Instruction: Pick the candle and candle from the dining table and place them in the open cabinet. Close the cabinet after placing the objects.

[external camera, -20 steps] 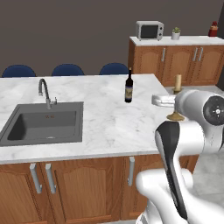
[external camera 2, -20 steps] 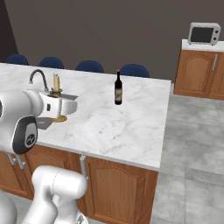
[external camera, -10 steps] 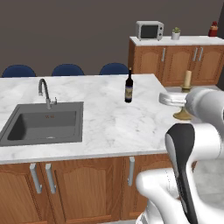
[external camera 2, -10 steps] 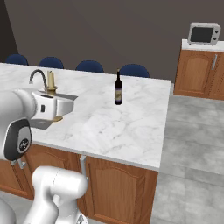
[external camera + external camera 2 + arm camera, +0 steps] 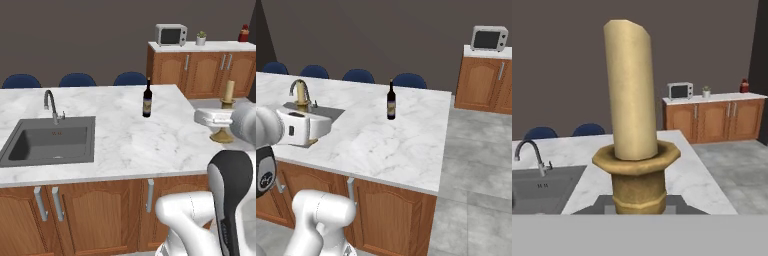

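You have a dark glass wine bottle [image 5: 147, 98] with a pale label standing upright, well apart from everything else. Behind it, three rounded navy-blue chair backs [image 5: 74, 80] line the far edge. Against the dark wall you can see a low brown wooden cabinet run [image 5: 200, 73] with short grey handles and a pale top. On it sit a silver microwave [image 5: 170, 35], a small potted green plant [image 5: 201, 38] and a red bottle [image 5: 243, 33]. Grey tiled floor [image 5: 476, 175] spreads to the right.
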{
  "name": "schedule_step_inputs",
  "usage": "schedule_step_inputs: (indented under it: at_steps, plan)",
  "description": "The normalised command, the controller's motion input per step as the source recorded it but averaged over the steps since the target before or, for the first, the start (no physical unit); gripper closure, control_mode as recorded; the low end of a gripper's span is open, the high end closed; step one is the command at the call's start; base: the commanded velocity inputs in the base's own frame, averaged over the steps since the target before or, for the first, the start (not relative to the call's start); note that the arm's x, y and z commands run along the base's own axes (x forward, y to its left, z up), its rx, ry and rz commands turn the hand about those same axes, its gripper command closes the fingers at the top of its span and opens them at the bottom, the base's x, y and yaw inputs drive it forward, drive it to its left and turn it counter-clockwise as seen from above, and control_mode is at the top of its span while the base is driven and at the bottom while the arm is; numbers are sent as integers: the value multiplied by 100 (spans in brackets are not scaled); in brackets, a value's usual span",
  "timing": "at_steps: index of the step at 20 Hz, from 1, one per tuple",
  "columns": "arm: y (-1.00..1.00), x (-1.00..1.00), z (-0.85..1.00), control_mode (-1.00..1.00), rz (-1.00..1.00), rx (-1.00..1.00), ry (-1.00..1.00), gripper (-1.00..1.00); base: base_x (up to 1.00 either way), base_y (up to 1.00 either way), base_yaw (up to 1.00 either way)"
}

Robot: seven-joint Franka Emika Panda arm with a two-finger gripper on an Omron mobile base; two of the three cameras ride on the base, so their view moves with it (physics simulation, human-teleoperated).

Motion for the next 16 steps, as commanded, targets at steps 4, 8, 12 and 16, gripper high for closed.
schedule_step_inputs:
  at_steps: [4,8,12,16]
  plan:
    - [0,-34,0,-100,1,0,-9,100,0,0,0]
    - [0,-16,0,100,0,0,-3,100,-20,0,-2]
    - [0,0,0,100,0,0,0,100,-10,0,-39]
    - [0,0,0,100,0,0,0,100,0,1,-96]
